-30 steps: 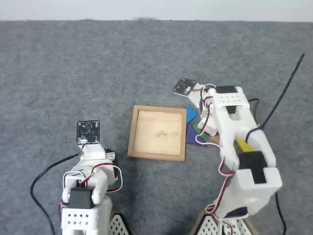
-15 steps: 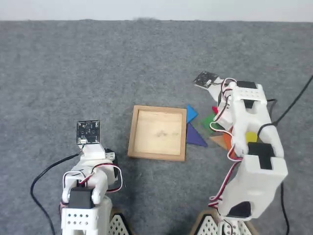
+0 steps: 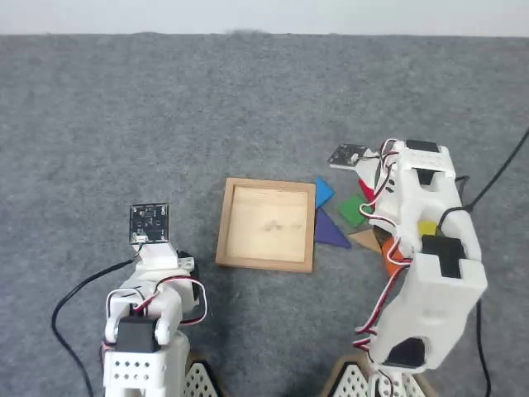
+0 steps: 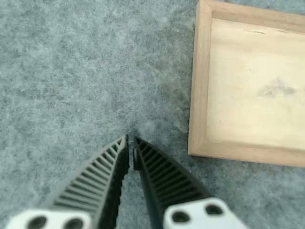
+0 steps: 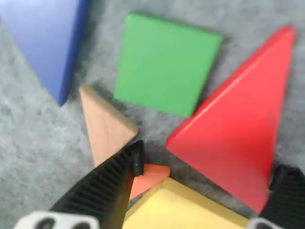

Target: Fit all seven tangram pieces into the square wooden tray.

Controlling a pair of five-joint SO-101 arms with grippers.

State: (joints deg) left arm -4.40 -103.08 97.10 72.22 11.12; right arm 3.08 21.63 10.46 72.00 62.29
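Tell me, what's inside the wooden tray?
Just a bare floor with a faint smudge; no pieces lie in the wooden tray yet. Nothing covers it. The pieces sit beside it, like the green square, some partly hidden under the right arm.

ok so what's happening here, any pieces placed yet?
None placed: the square wooden tray holds no pieces. The tangram pieces lie in a cluster on the grey carpet beside it. The right tool hangs open over that cluster, with the red triangle, green square, wooden triangle and yellow piece just below it. The left tool is shut and holds nothing, low over the carpet by the tray's corner.
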